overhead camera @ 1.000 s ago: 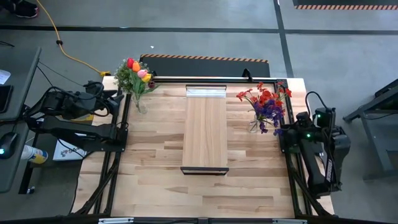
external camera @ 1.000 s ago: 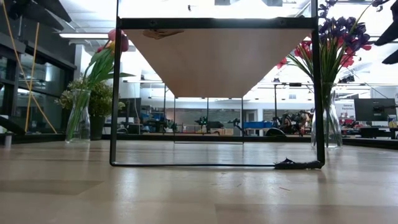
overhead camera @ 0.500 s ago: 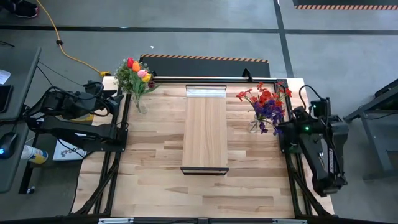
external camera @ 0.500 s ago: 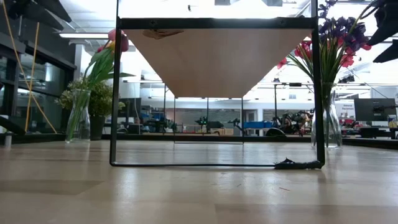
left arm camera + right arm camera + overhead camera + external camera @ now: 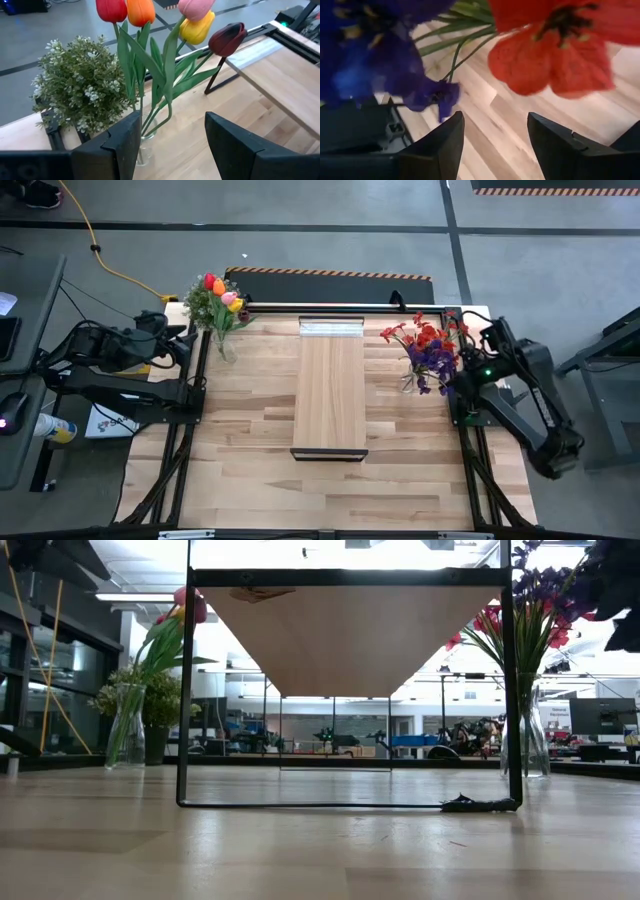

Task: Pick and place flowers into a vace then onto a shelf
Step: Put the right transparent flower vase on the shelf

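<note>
The right gripper (image 5: 492, 145), fingers parted and empty, sits right beside the red and purple flowers (image 5: 430, 348), probably level with their heads.

Lighting even and bright from overhead, soft shadows only. High view sharp across the table (image 5: 250, 440), no glare. Low view backlit: ceiling lights and windows blow out the top, shelf (image 5: 345, 635) underside shaded, tabletop foreground soft with a pale sheen. Left wrist view crisp on the tulips (image 5: 150, 30), fingers (image 5: 115, 150) a bit soft. Right wrist view: red bloom (image 5: 555, 50) and purple blooms (image 5: 375, 55) far too close, heavily blurred; wood behind is sharper.
</note>
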Controlling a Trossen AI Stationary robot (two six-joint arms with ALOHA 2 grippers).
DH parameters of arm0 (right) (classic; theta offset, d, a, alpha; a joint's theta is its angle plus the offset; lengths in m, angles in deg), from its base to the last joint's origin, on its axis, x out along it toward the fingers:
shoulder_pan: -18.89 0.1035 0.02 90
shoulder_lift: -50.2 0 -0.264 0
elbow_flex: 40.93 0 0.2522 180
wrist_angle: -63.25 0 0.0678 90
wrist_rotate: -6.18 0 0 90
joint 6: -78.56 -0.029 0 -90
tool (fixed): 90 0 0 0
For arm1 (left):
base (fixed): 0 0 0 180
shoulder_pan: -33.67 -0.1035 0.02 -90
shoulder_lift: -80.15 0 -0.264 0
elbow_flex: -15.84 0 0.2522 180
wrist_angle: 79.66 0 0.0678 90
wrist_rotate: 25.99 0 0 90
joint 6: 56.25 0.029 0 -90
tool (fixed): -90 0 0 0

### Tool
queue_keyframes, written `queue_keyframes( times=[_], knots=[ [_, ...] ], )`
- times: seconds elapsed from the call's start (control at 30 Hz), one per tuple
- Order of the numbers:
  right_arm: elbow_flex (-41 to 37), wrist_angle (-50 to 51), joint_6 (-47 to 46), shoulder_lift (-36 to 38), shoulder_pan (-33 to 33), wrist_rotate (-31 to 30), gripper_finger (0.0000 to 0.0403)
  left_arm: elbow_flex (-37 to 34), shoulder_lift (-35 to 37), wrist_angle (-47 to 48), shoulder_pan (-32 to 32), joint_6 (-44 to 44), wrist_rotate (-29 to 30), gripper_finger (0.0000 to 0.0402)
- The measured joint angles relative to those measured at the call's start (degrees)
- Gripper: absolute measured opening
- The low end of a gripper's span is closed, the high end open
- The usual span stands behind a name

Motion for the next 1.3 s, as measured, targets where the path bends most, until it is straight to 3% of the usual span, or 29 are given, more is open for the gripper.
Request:
queue_keyframes(
  times=[0.2, 0.67, 0.9, 1.1, 1.3],
  knots=[
    [0.0, -0.5, -0.2, -2.6, 4.2, -0.5, 0.0200, 0.0, 0.0, 0.5, 0.0, 0.0, 0.0, 0.0248],
    [0.2, -0.5, -2.0, -0.7, 9.3, 0.5, 0.0197, 0.0, 0.0, 2.0, 0.0, 0.0, 0.0, 0.0248],
    [8.0, -0.1, -7.1, 3.3, 9.3, 1.6, 0.0201, 0.0, 0.0, 2.0, 0.0, 0.9, 0.0, 0.0248],
    [20.9, -0.2, -10.4, 4.2, 9.3, -7.3, 0.0196, 0.0, 0.0, 1.9, 0.0, 1.5, 1.4, 0.0248],
    [33.0, -2.1, -10.0, 2.3, 9.3, -23.1, 0.0188, 0.0, 0.0, 1.9, 0.0, 2.6, 2.0, 0.0248]
  ],
)
